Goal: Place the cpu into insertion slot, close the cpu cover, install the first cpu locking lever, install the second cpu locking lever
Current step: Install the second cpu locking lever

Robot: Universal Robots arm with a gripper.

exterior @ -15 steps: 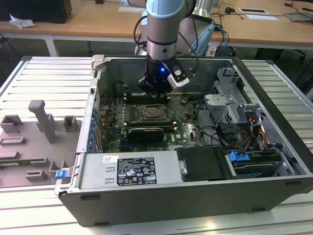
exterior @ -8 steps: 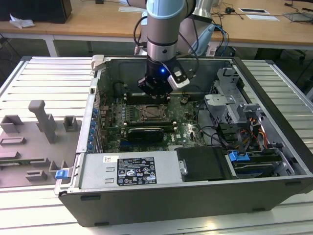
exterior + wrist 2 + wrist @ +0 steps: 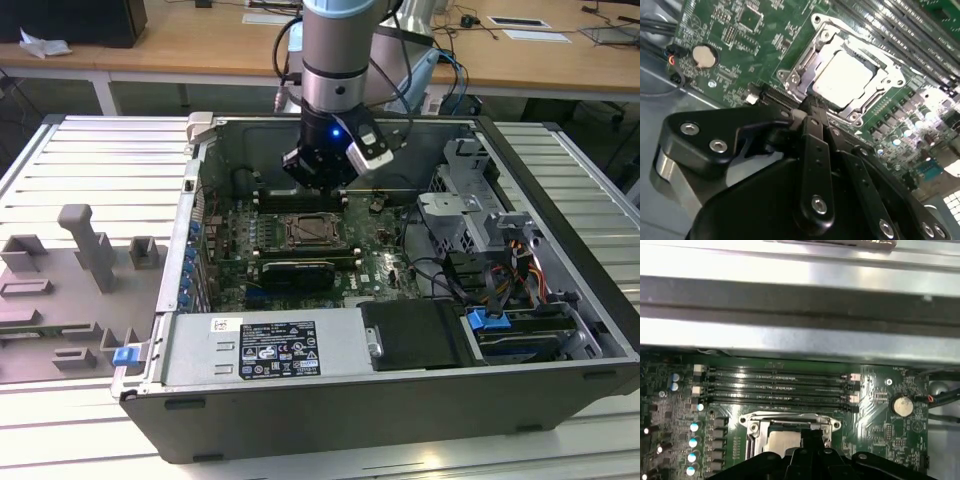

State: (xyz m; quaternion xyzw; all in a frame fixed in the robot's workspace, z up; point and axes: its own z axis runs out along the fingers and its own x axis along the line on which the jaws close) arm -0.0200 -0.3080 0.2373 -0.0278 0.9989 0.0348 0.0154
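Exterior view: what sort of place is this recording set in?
Probably a lab or workshop test bench: an open computer case lies on a ribbed metal table, grey fixtures stand beside it, and wooden desks run behind.

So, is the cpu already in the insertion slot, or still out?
In: the cpu lies flat within the insertion slot, inside the silver frame.

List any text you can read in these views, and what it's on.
Nothing is legible.
Black label on the grey metal box at the case front: rows of print and marks, too small to read.
Circuit board: white printed markings, blurred in both wrist views.
Papers in the background: too small to read.
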